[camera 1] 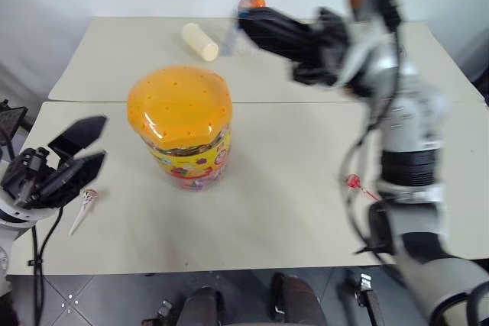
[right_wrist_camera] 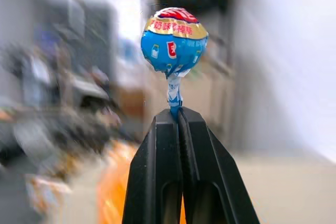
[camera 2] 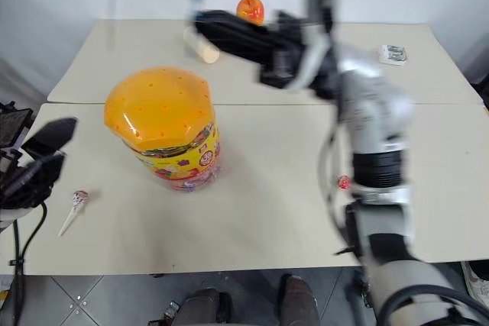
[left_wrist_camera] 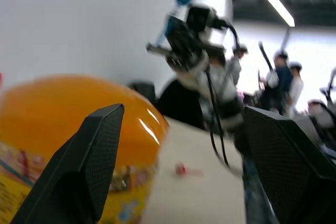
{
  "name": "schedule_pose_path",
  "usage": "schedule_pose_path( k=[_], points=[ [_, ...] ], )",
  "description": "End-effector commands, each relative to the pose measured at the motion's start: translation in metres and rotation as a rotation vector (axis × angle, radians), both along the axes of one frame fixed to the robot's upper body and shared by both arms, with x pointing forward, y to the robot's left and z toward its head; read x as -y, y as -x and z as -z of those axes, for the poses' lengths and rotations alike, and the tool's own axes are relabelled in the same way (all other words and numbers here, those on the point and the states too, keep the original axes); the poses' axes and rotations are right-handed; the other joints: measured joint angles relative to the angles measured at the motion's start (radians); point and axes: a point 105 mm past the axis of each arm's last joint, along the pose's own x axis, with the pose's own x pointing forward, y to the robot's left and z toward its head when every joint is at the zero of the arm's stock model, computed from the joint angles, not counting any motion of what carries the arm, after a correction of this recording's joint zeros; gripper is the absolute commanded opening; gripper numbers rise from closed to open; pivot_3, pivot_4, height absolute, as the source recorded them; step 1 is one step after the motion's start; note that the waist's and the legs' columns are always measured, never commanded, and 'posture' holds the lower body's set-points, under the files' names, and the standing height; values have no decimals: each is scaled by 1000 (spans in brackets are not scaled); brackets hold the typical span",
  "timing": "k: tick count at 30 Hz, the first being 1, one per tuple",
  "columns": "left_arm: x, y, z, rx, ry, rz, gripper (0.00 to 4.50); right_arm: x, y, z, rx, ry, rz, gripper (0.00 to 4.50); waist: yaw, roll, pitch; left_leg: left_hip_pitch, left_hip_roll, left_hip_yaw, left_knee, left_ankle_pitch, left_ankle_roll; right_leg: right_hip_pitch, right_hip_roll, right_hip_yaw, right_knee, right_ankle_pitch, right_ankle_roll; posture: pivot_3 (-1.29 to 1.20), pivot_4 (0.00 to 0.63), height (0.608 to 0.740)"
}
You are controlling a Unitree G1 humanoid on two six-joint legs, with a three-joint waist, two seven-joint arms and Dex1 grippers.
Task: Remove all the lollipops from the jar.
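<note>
Left gripper (camera 1: 76,154) sits spread wide by the jar (camera 1: 183,127); right gripper (right_wrist_camera: 180,115) pinches the blue lollipop (right_wrist_camera: 174,38) stick, candy head pointing straight up.

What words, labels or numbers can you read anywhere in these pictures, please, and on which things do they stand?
Blue lollipop, clamped by its stick in the shut right tool: a gold band of print across the wrapper, reading roughly '奶味棒棒糖'.
Jar: a colourful printed label with cartoon pictures, lettering too small to read.
Pink lollipop and red lollipop on the table: no print that can be read.
</note>
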Motion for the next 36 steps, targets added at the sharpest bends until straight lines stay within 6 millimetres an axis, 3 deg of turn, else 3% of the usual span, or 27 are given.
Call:
schedule_pose_path(
  k=[1, 2, 6, 9, 14, 16, 20, 24, 27, 29, 34, 36],
  points=[
    [13, 9, 7, -14, -87, 98, 3803, 35, 5, 22, -23, 193, 74, 32, -2, 1, 1, 0, 0, 1, -1, 0, 0, 0, 0, 0, -2, 0, 0, 0, 150, 740],
    [14, 10, 8, -21, -96, 109, 3803, 46, 5, 31, -32, 253, 104, 32, -3, 1, 1, 0, 1, 3, -2, 0, 0, 0, 0, 0, -4, 0, 0, 0, 150, 740],
    [19, 11, 33, -68, -283, 181, 3803, 126, 19, 94, -268, 539, 296, 32, -2, 2, 1, 0, 3, 6, -2, 0, 0, -1, 2, 0, -6, 0, 0, 0, 150, 740],
    [17, 6, 38, -76, -292, 186, 3803, 169, 27, 140, -390, 689, 436, 32, -1, 2, 1, 0, 3, 8, -1, 0, 0, 0, 2, 0, -6, 0, 0, 0, 150, 740],
    [17, -4, 36, -62, -247, 178, 3803, 218, 24, 196, -427, 860, 685, 32, -2, 4, 2, 0, 4, 11, 3, 0, 0, 0, 2, 1, -6, 0, 0, 0, 150, 740],
    [17, -5, 38, -68, -256, 180, 3803, 226, 25, 207, -436, 875, 723, 32, -4, 4, 1, 1, 5, 12, 3, 0, 0, 0, 2, 2, -5, 0, 0, 0, 150, 740],
    [15, -6, 40, -69, -261, 181, 3803, 229, 28, 215, -484, 832, 743, 32, -2, 4, 1, 1, 5, 11, 3, 0, 0, 0, 2, 1, -4, 0, 0, 0, 150, 740],
    [14, -7, 41, -61, -292, 170, 3803, 220, 36, 197, -360, 690, 674, 952, 6, 4, 1, 1, 5, 11, 3, 0, 0, 0, 2, 1, -4, 0, 0, 0, 150, 740],
    [11, -8, 45, -80, -305, 151, 3803, 220, 31, 185, -226, 710, 709, 1939, 14, 5, 1, 1, 5, 11, 3, 0, 0, 0, 2, 2, -5, 0, 0, 0, 150, 740],
    [7, -14, 49, -88, -302, 104, 3803, 204, 25, 166, -110, 605, 676, 2672, 19, 5, 1, 1, 5, 12, 4, 0, 0, 0, 2, 2, -5, 0, 0, 0, 150, 740],
    [-11, -42, 65, -133, -331, -144, 3803, 137, 17, 117, 110, 250, 503, 4352, 19, 5, 1, 2, 8, 12, 4, 0, -1, 0, 5, 3, -5, 0, -1, 0, 150, 740],
    [-20, -55, 78, -161, -403, -259, 3803, 114, 15, 113, 103, 169, 454, 4437, 20, 5, 1, 2, 7, 11, 4, 0, -1, 0, 5, 3, -5, 0, -1, 0, 150, 740]
  ],
)
